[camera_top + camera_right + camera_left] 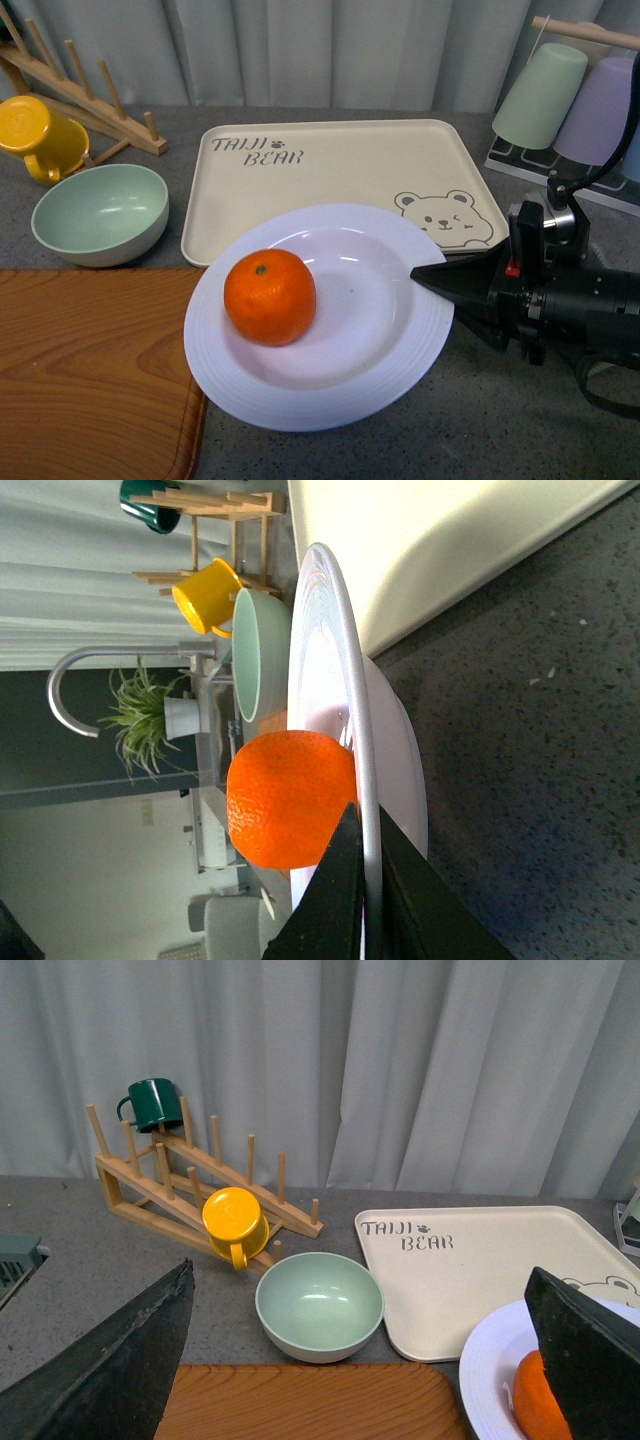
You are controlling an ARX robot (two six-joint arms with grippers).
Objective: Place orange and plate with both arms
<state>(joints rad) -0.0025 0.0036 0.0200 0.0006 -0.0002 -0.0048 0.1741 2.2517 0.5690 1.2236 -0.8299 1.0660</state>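
Note:
The white plate [380, 330] with a ribbed rim is held up above the grey counter, overlapping the beige bear tray's front edge and the wooden board's corner. The orange [269, 297] lies in the plate, left of its middle. My right gripper [428, 277] is shut on the plate's right rim; in the right wrist view the rim [345, 680] runs between its two fingers [338, 900], with the orange [285, 795] just beyond. My left gripper [370, 1360] is open and empty, out of the front view; its wrist view shows the plate's edge [485, 1380] and the orange [535, 1400] by one finger.
The beige bear tray [330, 160] lies behind the plate. A pale green bowl [100, 213] and a yellow mug [40, 135] on a wooden rack [85, 85] are at the left. A wooden board [90, 370] fills the front left. Upturned cups [560, 100] stand at the back right.

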